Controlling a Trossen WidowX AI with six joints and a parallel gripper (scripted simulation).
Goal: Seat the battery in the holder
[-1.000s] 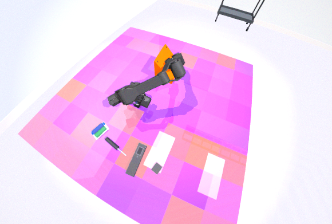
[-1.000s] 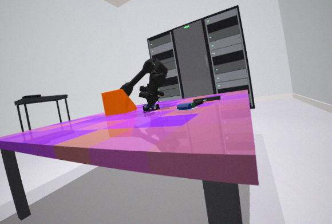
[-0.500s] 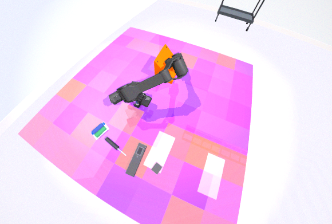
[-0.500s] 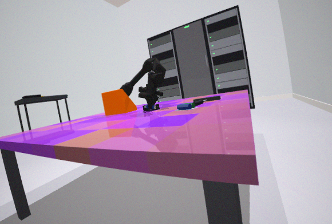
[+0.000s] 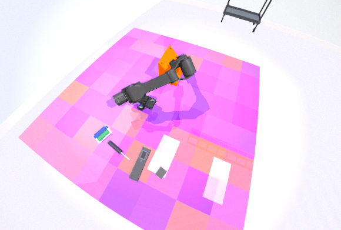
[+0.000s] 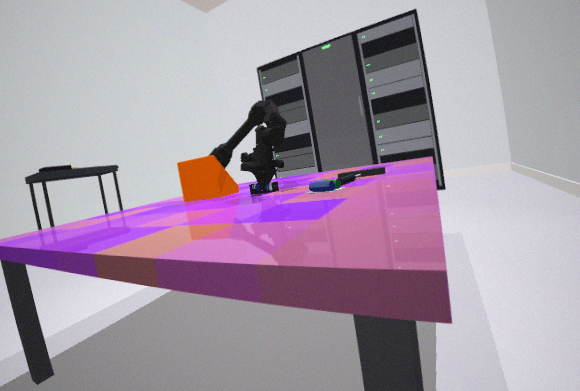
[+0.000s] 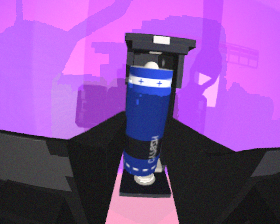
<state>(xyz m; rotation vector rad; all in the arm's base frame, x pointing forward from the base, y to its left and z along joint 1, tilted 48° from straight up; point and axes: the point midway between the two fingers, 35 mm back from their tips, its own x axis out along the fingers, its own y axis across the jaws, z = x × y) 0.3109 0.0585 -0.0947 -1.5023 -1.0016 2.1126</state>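
Pincer (image 5: 141, 106) (image 6: 264, 187) (image 7: 144, 119): low over table, fingers partly open, clamped on battery.
Battery (image 7: 148, 117): blue, between pincer's fingers, slightly aslant along holder; full seating can't be told.
Holder (image 7: 161, 44): black, directly beneath pincer.
Screwdriver (image 5: 115, 147): well apart from pincer.

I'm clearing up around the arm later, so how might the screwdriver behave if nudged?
The screwdriver would probably roll, since its handle looks round. It might swing in an arc, as the handle is much thicker than the shaft. It looks stiff and straight.
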